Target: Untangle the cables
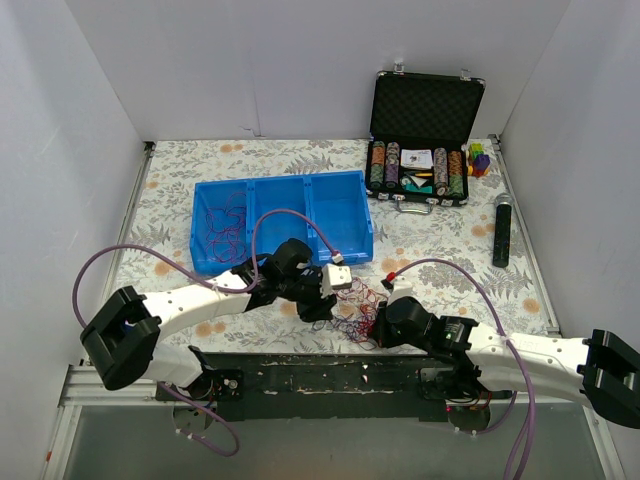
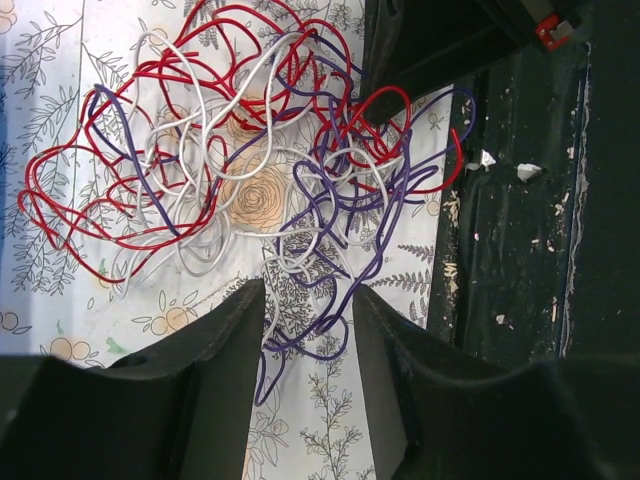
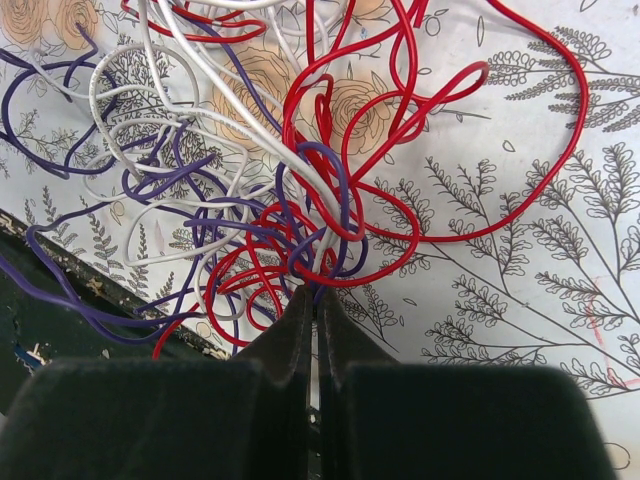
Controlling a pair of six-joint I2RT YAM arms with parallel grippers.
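Left gripper (image 2: 308, 300) apart, right gripper (image 3: 313, 296) clamped on the cables (image 1: 352, 306)

My left fingers stand apart, with purple and white loops running between them, unpinched. My right fingers are pressed together, nipping a bunch of red, purple and white strands at their tips. The tangle lies heaped on the flowered tablecloth (image 1: 170, 200) between my two hands, at the table's near edge, near the blue bin (image 1: 280, 179).

The top camera looks steeply down on the cables (image 1: 356, 306) from far above; both wrist cameras face them close up from opposite sides, sharing the tangle.
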